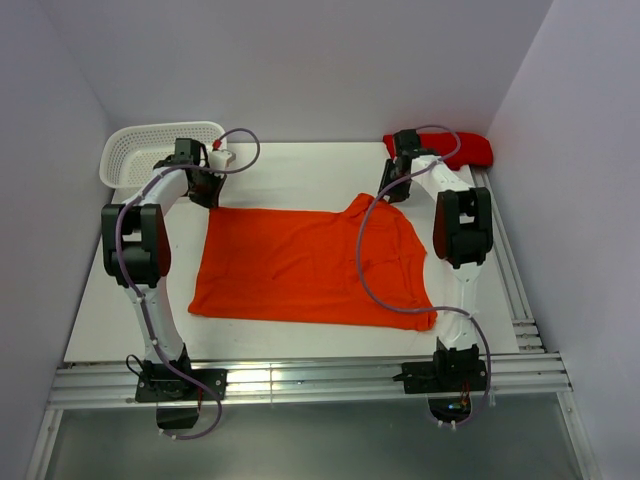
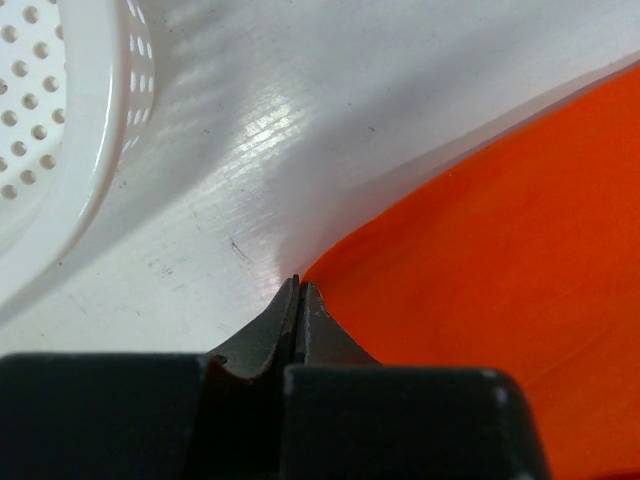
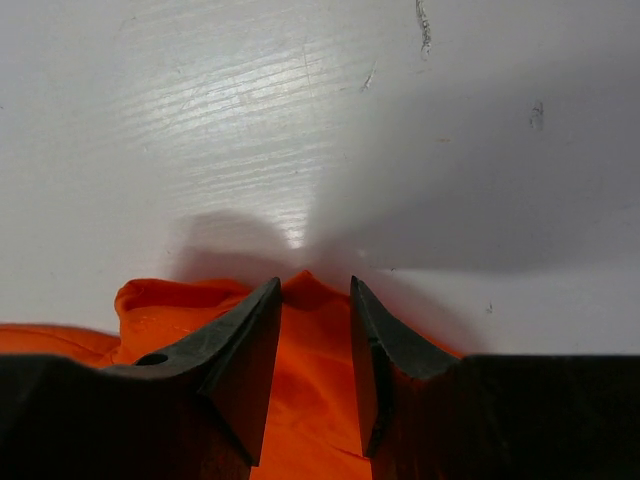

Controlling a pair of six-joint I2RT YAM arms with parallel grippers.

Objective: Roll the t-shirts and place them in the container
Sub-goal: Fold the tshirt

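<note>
Across the middle of the worktop (image 1: pixel 290 165) we see the orange t-shirt (image 1: pixel 300 265) lying flat. At its far left corner the left claw (image 2: pixel 300 290) is pressed together, tips at the cloth edge. At its far right corner the right claw (image 3: pixel 315 290) stands apart over a bump of cloth. Farther off, right of the orange t-shirt, the red t-shirt (image 1: pixel 465 150) lies bunched; left of it sits a white basket (image 1: pixel 150 130).
</note>
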